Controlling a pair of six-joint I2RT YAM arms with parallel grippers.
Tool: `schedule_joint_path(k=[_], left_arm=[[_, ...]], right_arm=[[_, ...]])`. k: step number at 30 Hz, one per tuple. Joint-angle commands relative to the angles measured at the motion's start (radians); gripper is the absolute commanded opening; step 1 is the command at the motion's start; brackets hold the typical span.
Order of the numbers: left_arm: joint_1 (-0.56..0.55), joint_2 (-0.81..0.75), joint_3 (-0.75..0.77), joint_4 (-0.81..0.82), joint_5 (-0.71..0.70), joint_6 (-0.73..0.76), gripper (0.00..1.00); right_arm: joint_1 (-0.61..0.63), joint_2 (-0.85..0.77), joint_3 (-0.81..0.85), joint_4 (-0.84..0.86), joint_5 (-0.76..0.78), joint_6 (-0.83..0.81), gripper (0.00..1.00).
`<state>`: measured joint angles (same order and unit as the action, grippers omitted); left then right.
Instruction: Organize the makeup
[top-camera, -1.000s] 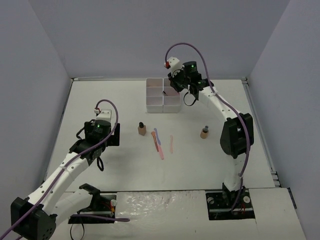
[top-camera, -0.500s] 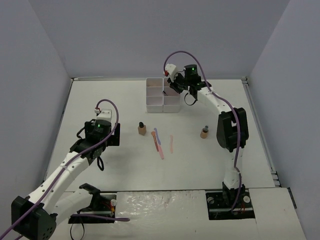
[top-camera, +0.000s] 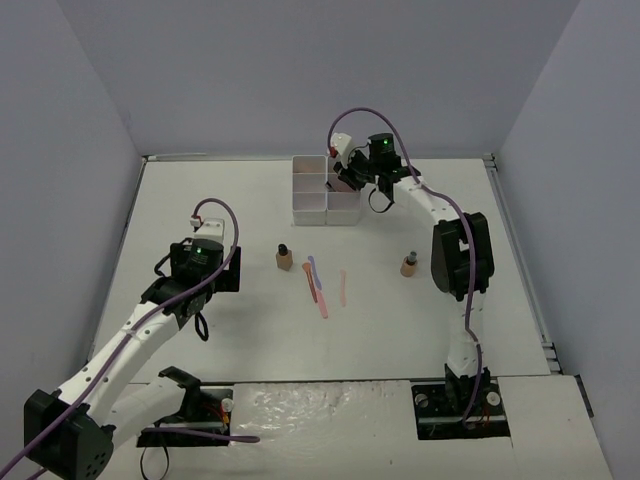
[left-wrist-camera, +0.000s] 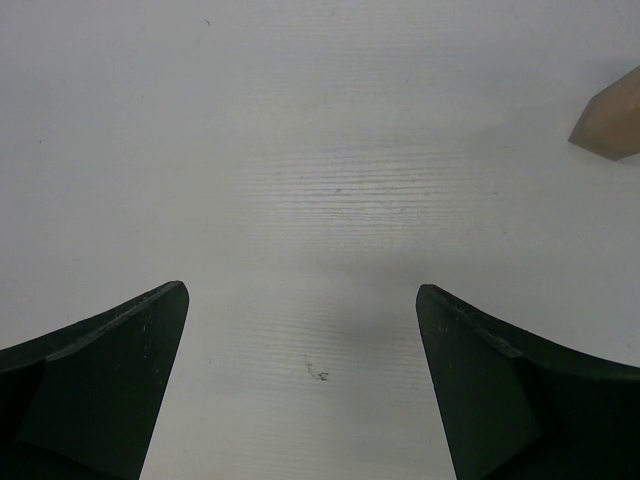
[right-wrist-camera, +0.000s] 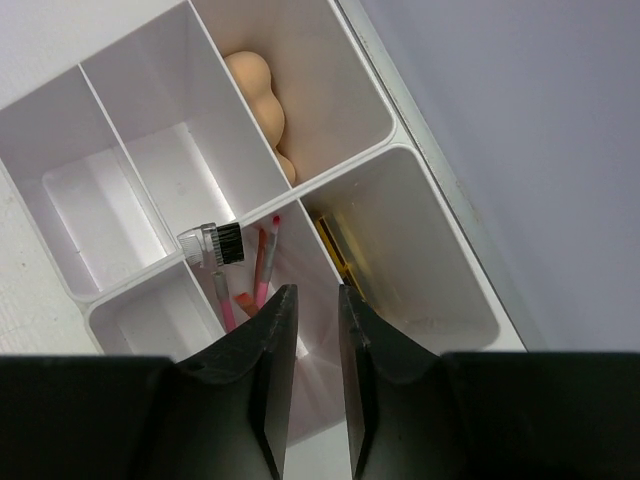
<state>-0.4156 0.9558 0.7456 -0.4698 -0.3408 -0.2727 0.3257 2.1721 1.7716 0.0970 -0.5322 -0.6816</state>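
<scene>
White plastic box with little rooms sits at the far side of the table, and the right claw hangs right over it. Its two black fingers are almost together, with only a thin gap, and I see nothing held in that gap. Some makeup is in the box. There are peach egg-shaped sponges in one room and thin pink sticks with a small brush in the middle room. A black-and-gold tube lies in the room beside them.

More makeup lies on the white table. I see a tan bottle with a black cap, a second tan bottle well apart from it, and a few thin sticks between the two. The left claw is wide open, holds nothing, and hovers over bare table near the first bottle.

I think the job is about halfway, between dropping one thing in and fetching another. Next, a claw should come down over a bottle or stick and pinch it gently. The sticks lie flat, so they may be tricky.
</scene>
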Motion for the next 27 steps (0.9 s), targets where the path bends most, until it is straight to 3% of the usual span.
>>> schedule_joint_path(k=[1, 6, 11, 18, 27], left_arm=[[0.008, 0.001, 0.031, 0.033, -0.017, 0.001, 0.97], [0.008, -0.002, 0.032, 0.036, -0.014, 0.001, 0.97], [0.008, -0.005, 0.032, 0.039, -0.007, 0.0, 0.97], [0.008, -0.011, 0.032, 0.045, 0.005, -0.002, 0.97], [0.008, -0.022, 0.03, 0.045, 0.0, -0.003, 0.97]], right_arm=[[0.001, -0.096, -0.025, 0.079, 0.001, 0.028, 0.28], [0.041, -0.243, -0.086, 0.078, 0.124, 0.187, 0.37], [0.121, -0.38, -0.191, -0.004, 0.312, 0.551, 0.45], [0.335, -0.457, -0.356, -0.166, 0.478, 0.845, 0.42], [0.538, -0.369, -0.467, -0.21, 0.619, 1.179, 0.33]])
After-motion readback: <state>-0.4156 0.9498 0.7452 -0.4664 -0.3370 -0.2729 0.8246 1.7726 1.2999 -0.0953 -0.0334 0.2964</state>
